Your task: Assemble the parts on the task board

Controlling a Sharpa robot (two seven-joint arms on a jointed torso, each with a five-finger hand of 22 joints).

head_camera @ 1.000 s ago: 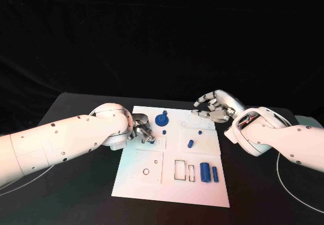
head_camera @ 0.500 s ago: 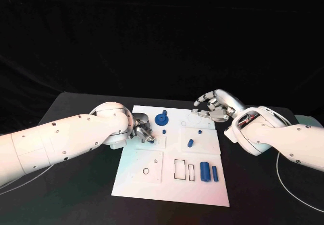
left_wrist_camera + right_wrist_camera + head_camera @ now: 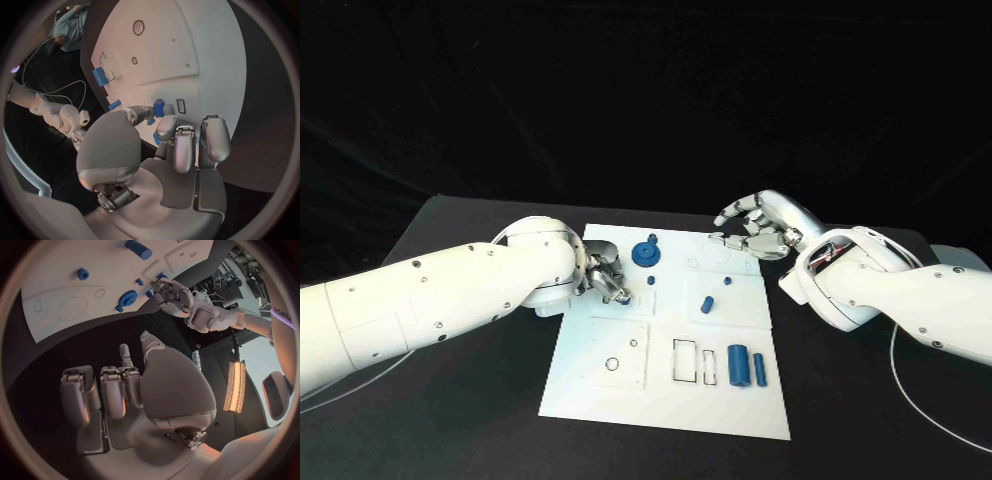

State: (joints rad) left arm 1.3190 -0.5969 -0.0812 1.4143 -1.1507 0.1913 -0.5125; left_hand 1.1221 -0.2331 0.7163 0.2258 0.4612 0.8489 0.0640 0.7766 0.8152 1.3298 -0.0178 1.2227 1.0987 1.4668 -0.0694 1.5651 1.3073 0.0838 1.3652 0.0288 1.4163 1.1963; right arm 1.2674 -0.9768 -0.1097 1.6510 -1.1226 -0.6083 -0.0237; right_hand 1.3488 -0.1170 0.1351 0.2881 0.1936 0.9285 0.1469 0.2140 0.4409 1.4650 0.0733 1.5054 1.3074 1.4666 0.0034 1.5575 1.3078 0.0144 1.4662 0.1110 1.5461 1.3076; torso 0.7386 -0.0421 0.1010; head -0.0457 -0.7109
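Fingers of the left hand [image 3: 604, 280] curl over the left edge of the white board [image 3: 625, 400], pinching a small blue piece [image 3: 159, 108]. Right hand [image 3: 759, 228] hovers over the board's far right corner, fingers loosely apart, holding nothing. Two blue cylinders [image 3: 746, 368] lie near right.

Robot lab — black table [image 3: 473, 400]; task board [image 3: 625, 385]

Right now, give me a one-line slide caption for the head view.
Left hand works at the white task board's left edge while the right hand hovers by its far right corner.
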